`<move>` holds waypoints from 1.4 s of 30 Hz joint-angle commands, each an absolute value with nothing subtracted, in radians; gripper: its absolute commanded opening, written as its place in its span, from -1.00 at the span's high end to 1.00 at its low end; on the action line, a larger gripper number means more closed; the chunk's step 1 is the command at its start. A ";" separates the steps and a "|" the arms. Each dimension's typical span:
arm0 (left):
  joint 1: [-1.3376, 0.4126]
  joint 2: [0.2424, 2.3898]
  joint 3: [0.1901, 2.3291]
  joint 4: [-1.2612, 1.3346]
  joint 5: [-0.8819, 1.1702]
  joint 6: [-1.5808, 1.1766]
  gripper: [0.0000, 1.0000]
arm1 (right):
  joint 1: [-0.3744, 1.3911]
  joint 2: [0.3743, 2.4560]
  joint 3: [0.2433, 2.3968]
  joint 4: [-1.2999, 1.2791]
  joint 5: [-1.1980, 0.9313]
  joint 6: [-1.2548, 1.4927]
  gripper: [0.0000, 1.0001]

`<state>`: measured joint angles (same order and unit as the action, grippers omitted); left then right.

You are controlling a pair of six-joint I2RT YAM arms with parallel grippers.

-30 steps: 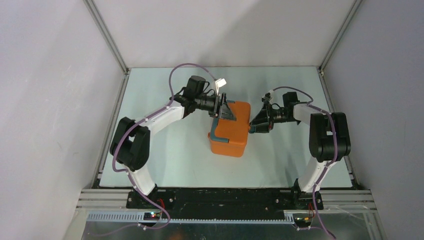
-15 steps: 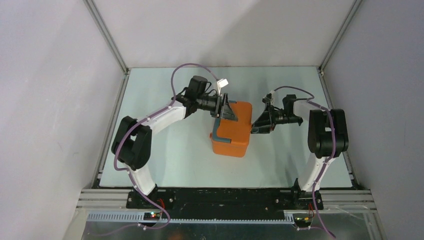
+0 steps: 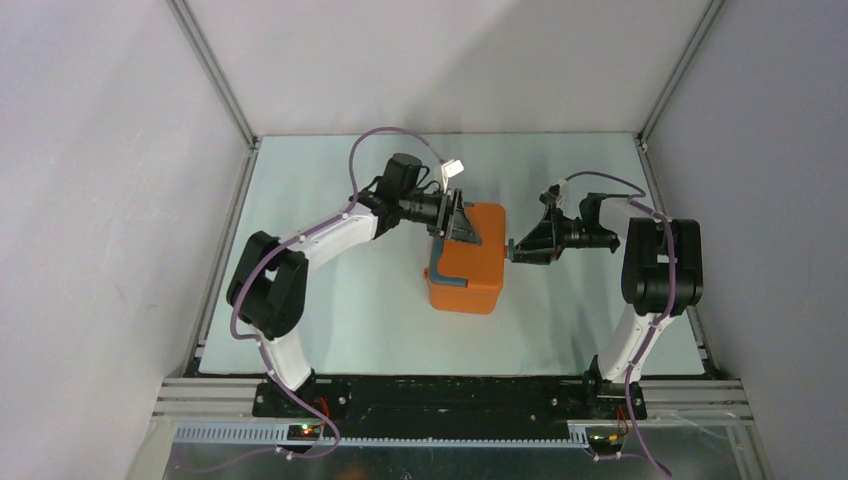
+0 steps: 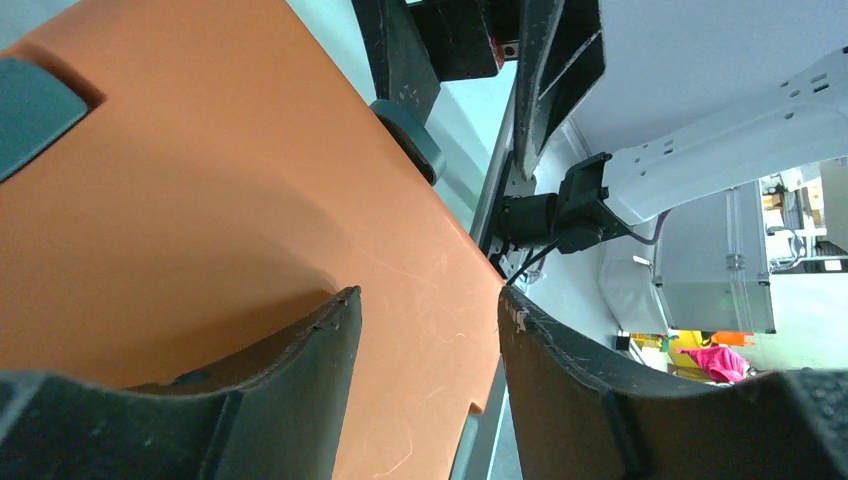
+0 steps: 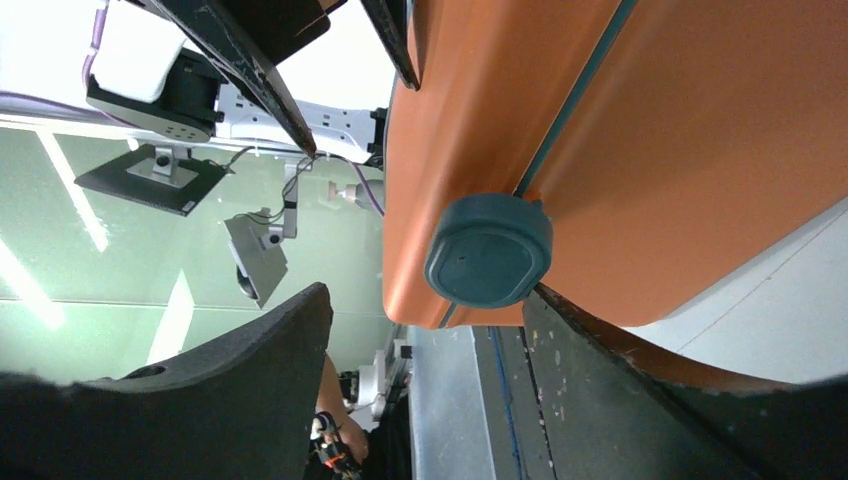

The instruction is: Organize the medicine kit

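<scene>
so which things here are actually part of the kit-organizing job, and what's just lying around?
Part of the job:
- bright orange rectangular plastic medicine kit, lid down
- left claw, open, at the kit's far left corner
- right claw, open, at the kit's right side

Just there:
- pale green table top
- no loose items visible on it

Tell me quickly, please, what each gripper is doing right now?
Left gripper: jaws apart, straddling the medicine kit's far edge.
Right gripper: open, holding nothing.

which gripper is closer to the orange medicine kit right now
Left. The left gripper is over the medicine kit at its far-left top edge; the right gripper sits just off its right side.
</scene>
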<state>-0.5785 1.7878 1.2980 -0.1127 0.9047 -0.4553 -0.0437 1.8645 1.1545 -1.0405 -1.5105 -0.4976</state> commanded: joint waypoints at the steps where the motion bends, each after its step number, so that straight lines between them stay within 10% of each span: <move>1: -0.604 1.859 1.263 -0.247 0.821 -0.428 -0.23 | -0.015 1.874 1.190 -0.979 -1.578 -0.424 -0.41; 21: -0.607 1.868 1.263 -0.248 0.834 -0.430 -0.23 | -0.013 1.960 1.190 -0.803 -1.469 -0.202 0.18; 42: -0.610 1.892 1.263 -0.246 0.845 -0.428 -0.23 | 0.056 2.086 1.189 -0.769 -1.532 -0.188 0.04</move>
<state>-0.5869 1.8084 1.3037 -0.0898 0.9321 -0.4561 0.0166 2.0396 1.1648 -0.8185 -1.5688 -0.1814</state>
